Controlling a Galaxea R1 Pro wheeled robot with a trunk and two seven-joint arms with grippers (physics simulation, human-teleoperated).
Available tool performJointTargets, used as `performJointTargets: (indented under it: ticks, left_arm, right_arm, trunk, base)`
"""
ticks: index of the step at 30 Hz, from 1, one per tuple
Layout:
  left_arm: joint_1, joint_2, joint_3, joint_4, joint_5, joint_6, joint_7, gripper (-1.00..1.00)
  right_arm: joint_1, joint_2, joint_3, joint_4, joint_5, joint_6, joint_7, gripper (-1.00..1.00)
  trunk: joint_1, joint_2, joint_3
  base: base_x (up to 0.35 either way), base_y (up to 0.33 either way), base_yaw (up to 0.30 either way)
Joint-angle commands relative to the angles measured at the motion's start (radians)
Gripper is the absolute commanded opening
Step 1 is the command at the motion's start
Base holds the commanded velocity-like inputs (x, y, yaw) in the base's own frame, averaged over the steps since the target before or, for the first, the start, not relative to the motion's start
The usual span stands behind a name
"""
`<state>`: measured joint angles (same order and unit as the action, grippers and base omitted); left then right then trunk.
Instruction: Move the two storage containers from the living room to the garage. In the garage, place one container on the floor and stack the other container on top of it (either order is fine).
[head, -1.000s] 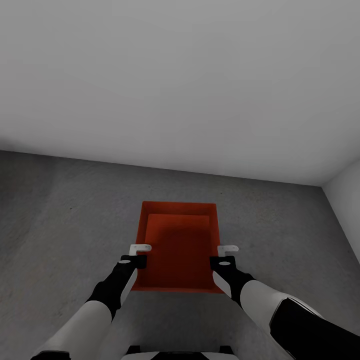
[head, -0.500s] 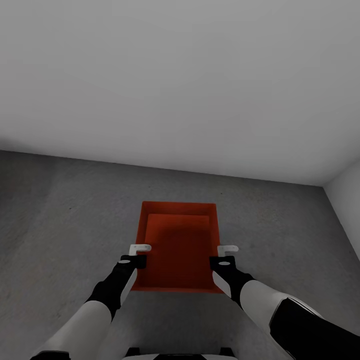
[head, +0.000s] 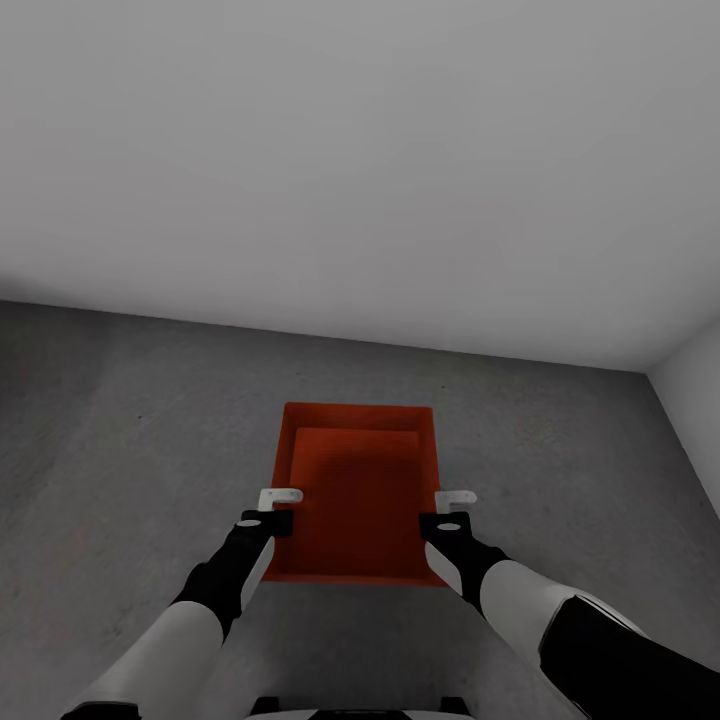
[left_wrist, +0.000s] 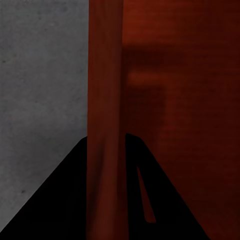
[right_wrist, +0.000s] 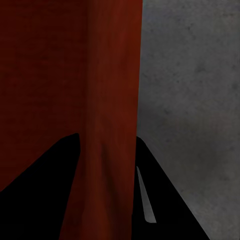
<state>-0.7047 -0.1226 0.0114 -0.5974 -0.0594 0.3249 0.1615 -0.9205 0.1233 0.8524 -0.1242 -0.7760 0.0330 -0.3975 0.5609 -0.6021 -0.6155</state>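
Note:
One orange-red storage container sits open-top over the dark grey concrete floor of the garage, straight ahead of me. My left gripper is shut on its left wall, which runs between the dark fingers in the left wrist view. On the opposite side, my right gripper is shut on the right wall. Whether the bin rests on the floor or hangs just above it, I cannot tell. The second container is out of view.
A plain white wall rises a short way beyond the container. Another white wall meets it at the far right corner. Open concrete stretches to the left and right of the bin.

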Motion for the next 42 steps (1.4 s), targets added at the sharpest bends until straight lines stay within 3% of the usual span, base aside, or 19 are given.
performJointTargets:
  ticks: [1, 32, 42]
  left_arm:
    - [0.000, -0.021, 0.004, 0.001, -0.007, 0.034, 0.001, -1.00]
    - [0.000, -0.021, 0.004, 0.001, -0.007, 0.034, 0.001, -1.00]
    - [0.000, -0.021, 0.004, 0.001, -0.007, 0.034, 0.001, -1.00]
  right_arm:
    - [-0.001, 0.001, 0.002, -0.002, 0.027, -0.001, -0.006, -1.00]
    - [-0.001, 0.001, 0.002, -0.002, 0.028, -0.001, -0.006, -1.00]
    - [-0.001, 0.001, 0.002, -0.002, 0.027, -0.001, -0.006, -1.00]
  trunk:
    - [0.000, -0.001, -0.001]
    - [0.000, -0.001, -0.001]
    - [0.039, -0.071, -0.032]
  base:
    - [0.000, 0.000, 0.000]
    - [0.000, 0.000, 0.000]
    - [0.000, 0.000, 0.000]
